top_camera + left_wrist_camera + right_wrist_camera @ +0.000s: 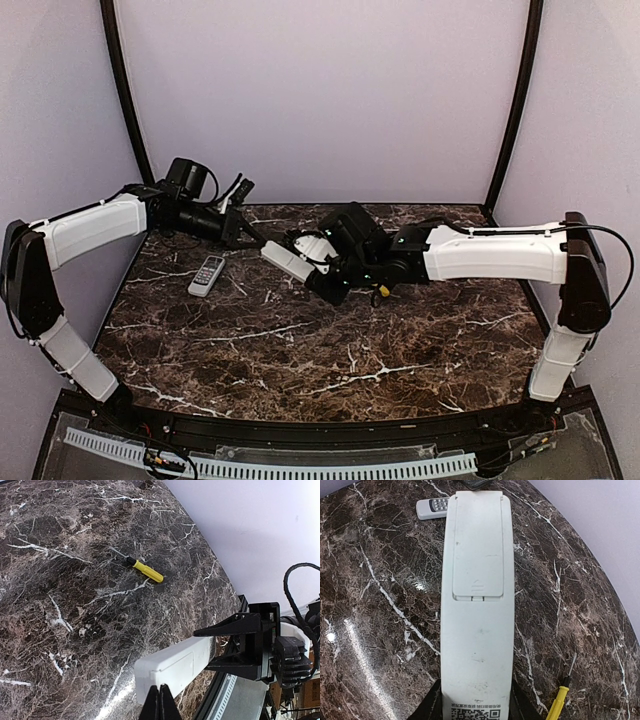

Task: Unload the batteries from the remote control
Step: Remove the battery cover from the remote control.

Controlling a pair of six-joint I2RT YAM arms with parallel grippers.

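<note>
Tabletop of dark marble beneath everything. Over it, right gripper clamped on the tail of the white remote control, holding it back-up; left gripper pinched shut on nothing, tips at the remote's other end. Seems the cover-opening step: battery cover slid partly open, ridged arrow tab facing up. Calls next for the left gripper to open and grip the loosened cover to pull it off. Aside, small grey remote and yellow-handled screwdriver, well apart. No batteries in sight, presumably inside under the cover
</note>
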